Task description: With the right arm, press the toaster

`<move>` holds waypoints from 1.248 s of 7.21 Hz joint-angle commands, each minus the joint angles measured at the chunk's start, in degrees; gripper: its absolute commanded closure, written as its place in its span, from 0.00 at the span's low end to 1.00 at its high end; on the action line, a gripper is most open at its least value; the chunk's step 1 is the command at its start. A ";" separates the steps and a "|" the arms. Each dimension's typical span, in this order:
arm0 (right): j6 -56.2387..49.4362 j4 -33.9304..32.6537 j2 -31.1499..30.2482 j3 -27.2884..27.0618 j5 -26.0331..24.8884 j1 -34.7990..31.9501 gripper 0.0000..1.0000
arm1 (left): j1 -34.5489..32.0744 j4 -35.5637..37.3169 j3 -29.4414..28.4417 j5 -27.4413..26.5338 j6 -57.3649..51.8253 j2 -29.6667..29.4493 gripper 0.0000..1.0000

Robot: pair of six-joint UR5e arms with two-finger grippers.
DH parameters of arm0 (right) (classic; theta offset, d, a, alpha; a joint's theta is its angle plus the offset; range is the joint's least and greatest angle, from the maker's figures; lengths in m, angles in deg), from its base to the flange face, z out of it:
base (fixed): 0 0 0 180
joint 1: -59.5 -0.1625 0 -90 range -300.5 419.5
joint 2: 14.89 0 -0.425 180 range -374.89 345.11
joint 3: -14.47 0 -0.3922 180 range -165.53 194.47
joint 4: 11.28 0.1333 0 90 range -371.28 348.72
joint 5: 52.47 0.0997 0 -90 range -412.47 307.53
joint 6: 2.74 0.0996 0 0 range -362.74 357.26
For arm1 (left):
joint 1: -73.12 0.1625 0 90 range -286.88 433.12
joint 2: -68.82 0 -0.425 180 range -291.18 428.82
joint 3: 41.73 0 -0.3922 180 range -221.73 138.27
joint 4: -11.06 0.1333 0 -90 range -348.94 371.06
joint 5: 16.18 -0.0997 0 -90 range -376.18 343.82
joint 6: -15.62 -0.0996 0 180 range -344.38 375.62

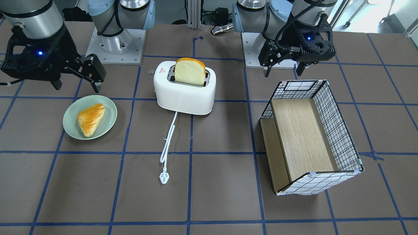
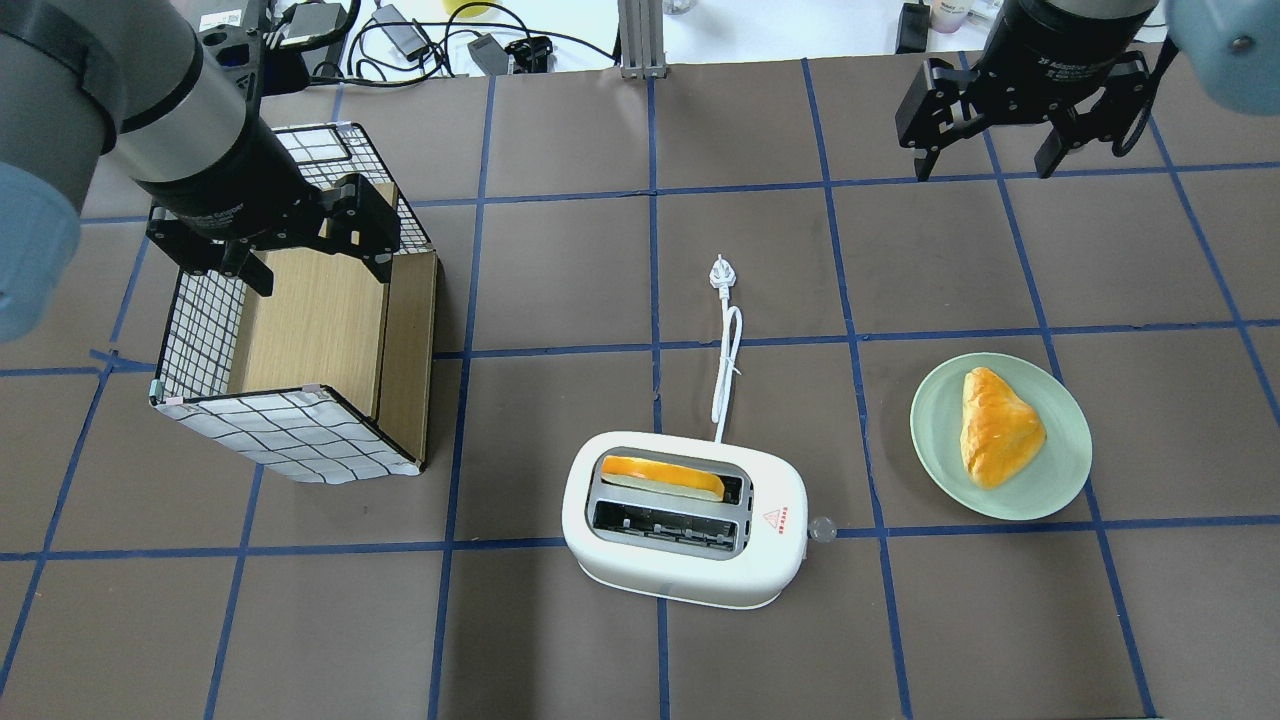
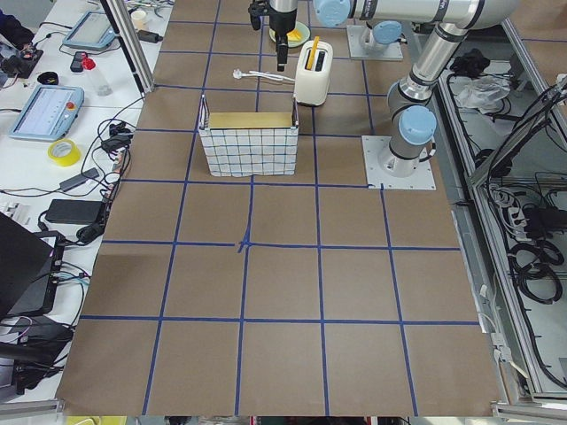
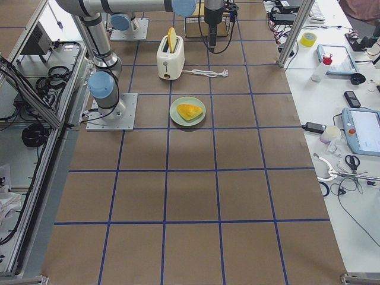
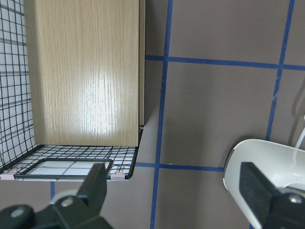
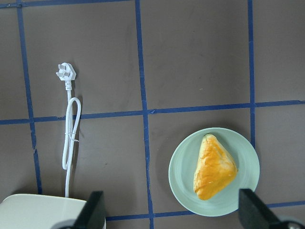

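Observation:
The white toaster (image 1: 186,93) stands mid-table with a slice of bread (image 1: 190,71) upright in one slot. In the overhead view the toaster (image 2: 690,560) has a red triangle mark and a small lever knob (image 2: 822,530) on its right end. Its white cord (image 2: 728,365) runs away to a plug. My right gripper (image 2: 985,165) is open and empty, high above the table beyond the plate and far from the toaster. It also shows in the front view (image 1: 76,86). My left gripper (image 2: 318,272) is open and empty over the grid-patterned box.
A green plate (image 2: 940,440) with a golden pastry (image 2: 995,425) lies right of the toaster, between it and the right gripper. The grid-patterned box (image 2: 280,435) with a wooden inside lies on its side at the left. Blue tape lines cross the brown table.

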 commanded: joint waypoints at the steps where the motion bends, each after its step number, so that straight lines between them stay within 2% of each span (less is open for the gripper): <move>1: 0.02 0.06 0.00 0.00 -0.07 -0.07 0.00 | 0.00 0.00 0.00 0.00 0.00 0.04 0.00; 4: 0.20 0.84 -0.09 0.00 -0.68 -0.15 0.00 | 0.00 0.00 0.00 0.00 0.00 0.04 0.00; 6: 7.72 12.91 -4.10 -1.83 -0.86 -0.07 0.25 | 0.00 0.00 0.00 0.00 0.00 0.04 0.00; 7: 8.28 13.94 -6.74 -4.98 -0.86 -0.07 0.36 | 0.00 0.00 0.00 0.00 0.00 0.04 0.00; 9: 10.47 14.12 -11.32 -11.13 -0.25 -0.07 0.72 | 0.00 0.00 0.00 0.00 0.00 0.04 0.00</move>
